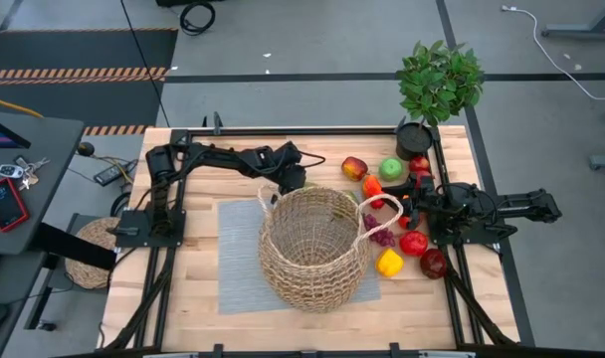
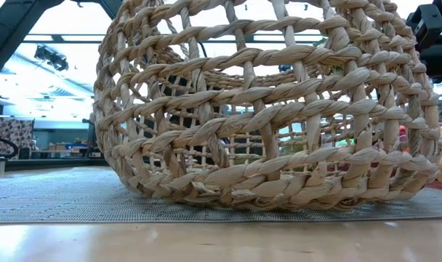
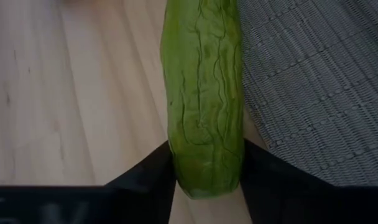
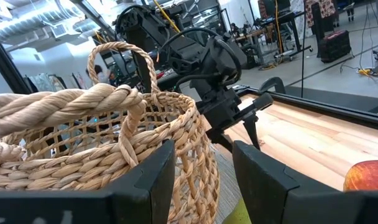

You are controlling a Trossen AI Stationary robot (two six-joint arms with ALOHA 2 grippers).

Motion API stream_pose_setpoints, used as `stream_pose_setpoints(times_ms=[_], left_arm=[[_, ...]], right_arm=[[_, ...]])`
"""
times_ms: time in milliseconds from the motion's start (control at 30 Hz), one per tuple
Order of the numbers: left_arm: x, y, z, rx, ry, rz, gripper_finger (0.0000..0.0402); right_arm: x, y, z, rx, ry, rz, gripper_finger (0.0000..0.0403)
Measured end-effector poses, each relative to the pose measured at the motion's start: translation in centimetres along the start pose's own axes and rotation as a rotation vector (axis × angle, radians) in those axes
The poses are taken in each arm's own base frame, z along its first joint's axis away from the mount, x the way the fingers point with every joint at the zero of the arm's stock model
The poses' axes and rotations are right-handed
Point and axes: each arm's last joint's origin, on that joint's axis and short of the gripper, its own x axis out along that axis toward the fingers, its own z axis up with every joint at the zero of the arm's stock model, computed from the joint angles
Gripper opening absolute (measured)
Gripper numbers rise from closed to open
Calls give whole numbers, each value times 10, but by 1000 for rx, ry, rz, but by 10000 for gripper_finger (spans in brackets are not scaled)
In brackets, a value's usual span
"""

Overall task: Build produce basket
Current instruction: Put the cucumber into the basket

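the wooden tabletop (image 1: 183, 288) carries a grey mat with the basket (image 1: 312, 249) on it. my left jaws (image 3: 207, 180) are clamped on a cucumber (image 3: 204, 93) just behind the basket; gripped at one end, it could tip out or catch the rim. my right jaws (image 4: 204, 177), apart, sit at the handle (image 4: 124, 81), near enough to snag it.

A leafy potted plant (image 1: 437, 89) stands at the table's (image 1: 193, 298) far corner, grey mat (image 1: 238, 254) mid-table
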Motion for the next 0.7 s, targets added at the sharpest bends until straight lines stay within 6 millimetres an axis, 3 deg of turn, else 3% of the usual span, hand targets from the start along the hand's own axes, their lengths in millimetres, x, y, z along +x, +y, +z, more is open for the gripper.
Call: stream_pose_setpoints(times_ms=[133,267,500,700], left_arm=[[-8,5,2,2,-1,39,142],[-29,15,5,-9,-18,95,142],[-93,35,19,2,-80,303,141],[-149,45,33,78,-66,602,141]], right_arm=[[0,0,0,0,0,0,168],[0,0,0,0,0,0,168],[0,0,0,0,0,0,168],[0,0,0,0,0,0,168]])
